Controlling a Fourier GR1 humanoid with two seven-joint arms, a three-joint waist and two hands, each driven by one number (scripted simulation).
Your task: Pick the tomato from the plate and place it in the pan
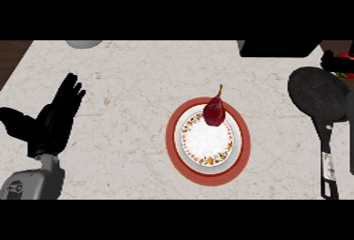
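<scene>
A small red tomato (343, 55) with a bit of green shows at the far right edge, and my right hand (330, 60) is curled round it. They sit just beyond the far rim of the black pan (317, 93), whose long handle (329, 164) points toward me. Most of that hand is cut off by the edge. On the white plate with a flowered rim (206, 157), which rests on a red underplate (178, 159), lies a dark red pear-shaped fruit (214, 111) with a stem. My left hand (54, 119) rests open at the left, fingers up.
A black boxy object (280, 48) stands at the back right of the pale marble counter (131, 89). A grey rounded thing (84, 43) peeks in at the back left. Dark wood shows past the counter's left edge.
</scene>
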